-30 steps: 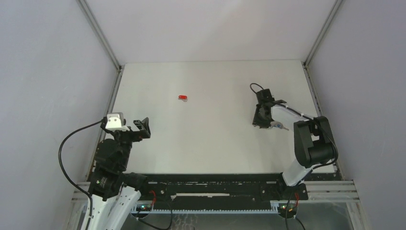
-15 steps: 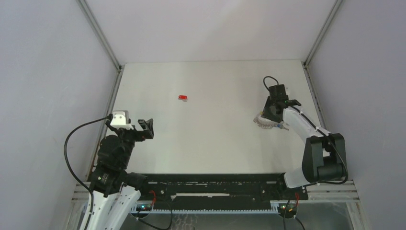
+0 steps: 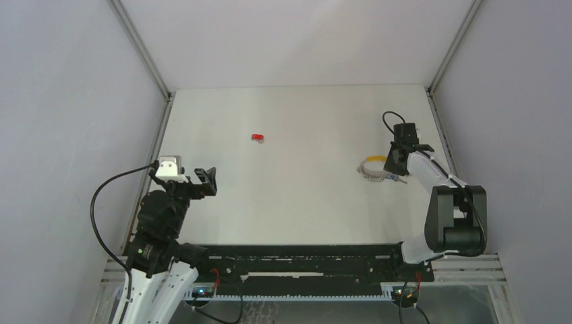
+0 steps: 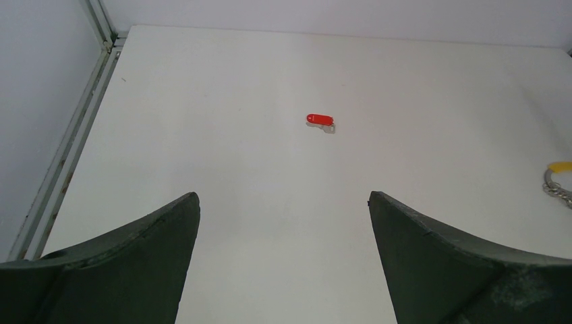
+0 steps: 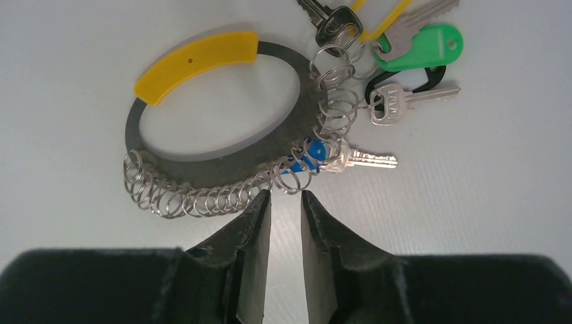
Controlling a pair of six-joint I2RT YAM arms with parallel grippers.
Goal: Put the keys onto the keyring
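Threading progress: judged partial; a green key [image 5: 425, 42], a blue key [image 5: 313, 154] and several bare metal keys [image 5: 405, 101] lie bunched against the keyring [image 5: 222, 162]. Whether each is truly linked cannot be told.
Left to do: the red key [image 3: 257, 138] lies alone on the tabletop [image 3: 303, 196], far and left of centre, well apart from the keyring at the right.
Left claw [image 3: 204, 181]: wide, holding nothing, at the near left.
Right claw [image 5: 285, 199]: narrow, with only a slit between its fingers and nothing in it, just near of the wire loops [image 5: 202, 199].
Right wrist view alone: shows head colours, the wire loops and the ring's yellow segment [image 5: 195, 59].
Top view alone: shows both arms and the gap between red key and keyring.
Left wrist view: shows the red key ahead between the fingers, with the keyring cut off at the right edge.
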